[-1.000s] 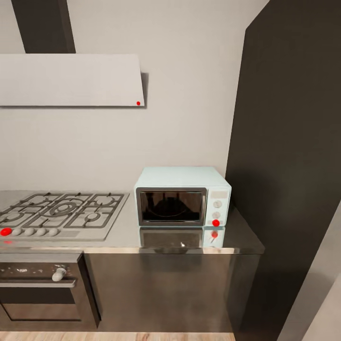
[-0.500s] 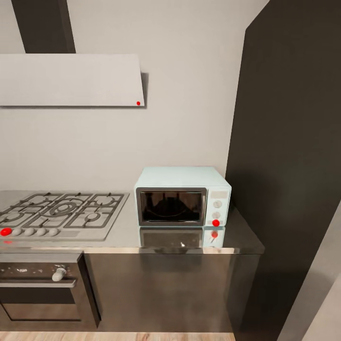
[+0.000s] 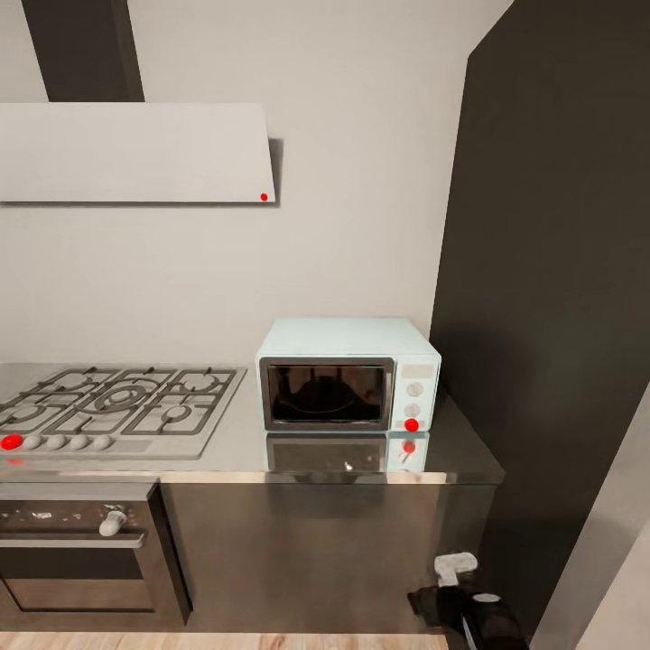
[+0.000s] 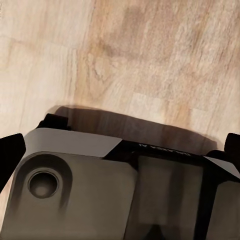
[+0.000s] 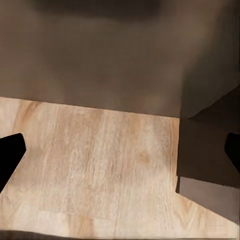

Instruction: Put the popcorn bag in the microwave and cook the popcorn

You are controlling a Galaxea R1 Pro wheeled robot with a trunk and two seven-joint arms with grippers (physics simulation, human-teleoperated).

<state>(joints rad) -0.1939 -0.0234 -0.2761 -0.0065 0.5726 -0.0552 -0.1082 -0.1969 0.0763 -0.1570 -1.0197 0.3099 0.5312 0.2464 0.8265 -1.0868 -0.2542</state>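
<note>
I read the task as barely begun: the microwave (image 3: 348, 375) stands closed on the surface (image 3: 235, 442) beside the gas hob (image 3: 117, 406), and I cannot see the popcorn bag from here. My right hand (image 5: 120, 150) is spread wide and holds nothing, hanging low over the wooden floor (image 5: 100, 165); my left hand (image 4: 120, 155) is likewise wide and holds nothing. Fetching, loading and heating all remain

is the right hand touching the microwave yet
Apart. In the head view the right hand sits low in front of the dark cabinet fronts, well below the microwave on the countertop.
</note>
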